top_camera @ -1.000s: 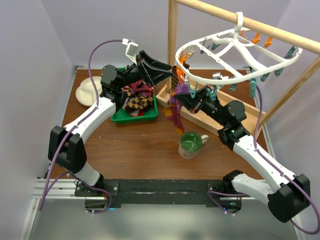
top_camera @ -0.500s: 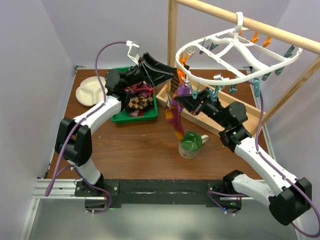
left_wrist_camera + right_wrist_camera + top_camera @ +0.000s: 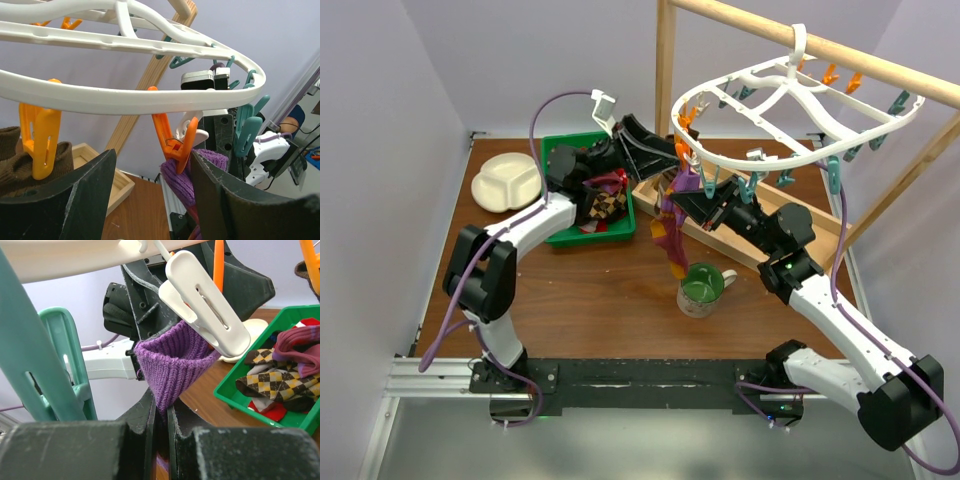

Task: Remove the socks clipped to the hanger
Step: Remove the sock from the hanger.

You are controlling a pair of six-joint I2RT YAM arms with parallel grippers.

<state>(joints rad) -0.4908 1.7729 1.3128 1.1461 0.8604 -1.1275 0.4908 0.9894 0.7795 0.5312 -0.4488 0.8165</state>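
Purple sock point(image 3: 172, 370) | right fingers point(image 3: 75, 450) clamped on it | left fingers point(image 3: 60, 200) wider apart, nearer hanger point(image 3: 125, 100)

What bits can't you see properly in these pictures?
Top view: the socks in the tray, partly under the left arm, so they cannot be counted.
Left wrist view: the brown sock, cut off by the left edge and behind a finger of the left gripper.
Right wrist view: the lower end of the purple sock, hidden by the right gripper shut on it.
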